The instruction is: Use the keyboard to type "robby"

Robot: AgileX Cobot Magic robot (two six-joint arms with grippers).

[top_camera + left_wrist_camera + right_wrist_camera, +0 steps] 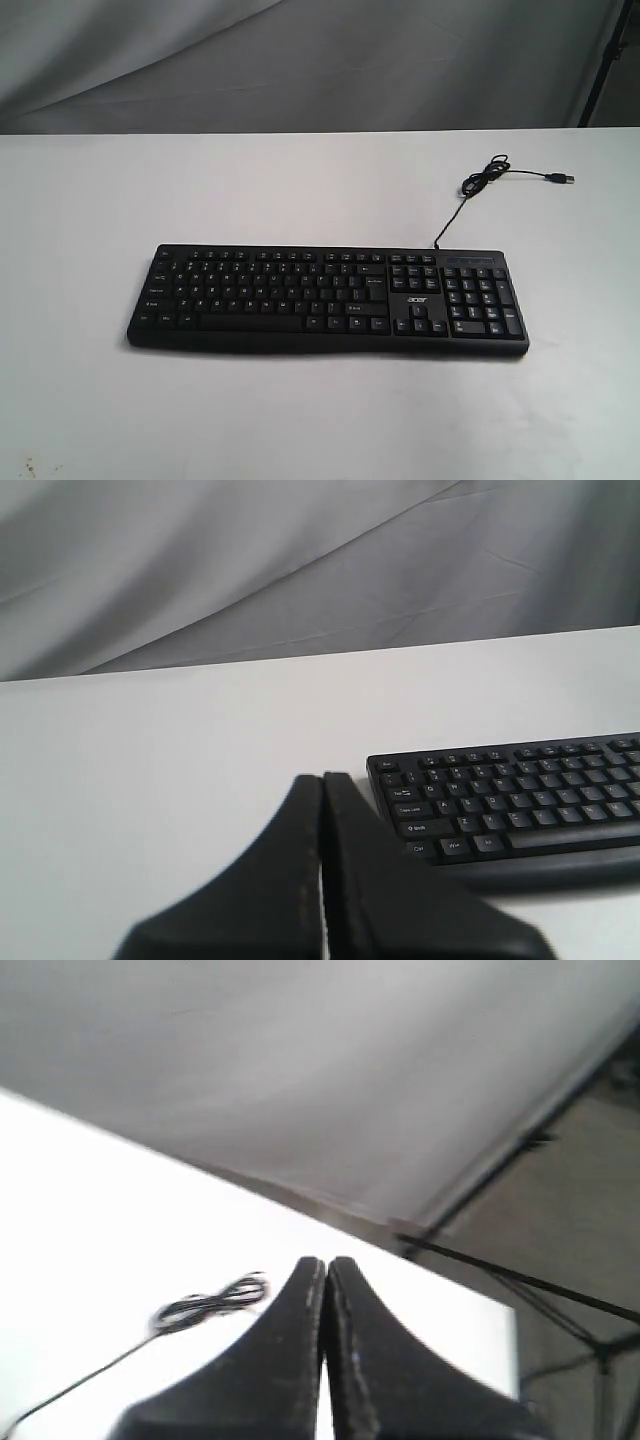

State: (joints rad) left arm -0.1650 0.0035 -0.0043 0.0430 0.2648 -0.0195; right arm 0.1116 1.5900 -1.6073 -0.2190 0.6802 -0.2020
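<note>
The black keyboard [328, 298] lies flat in the middle of the white table [300, 190], number pad to the right, and no arm shows in the exterior view. Its thin cable [480, 185] runs back to a coiled bundle with a USB plug. In the left wrist view my left gripper [322, 780] is shut and empty, apart from the keyboard's left end [500, 805]. My right gripper [325, 1263] is also shut and empty, with the coiled cable [212, 1303] on the table beyond it.
A grey cloth backdrop [300, 60] hangs behind the table. A black stand [520, 1280] with legs is off the table's far right edge, also seen as a dark pole [605, 60] in the exterior view.
</note>
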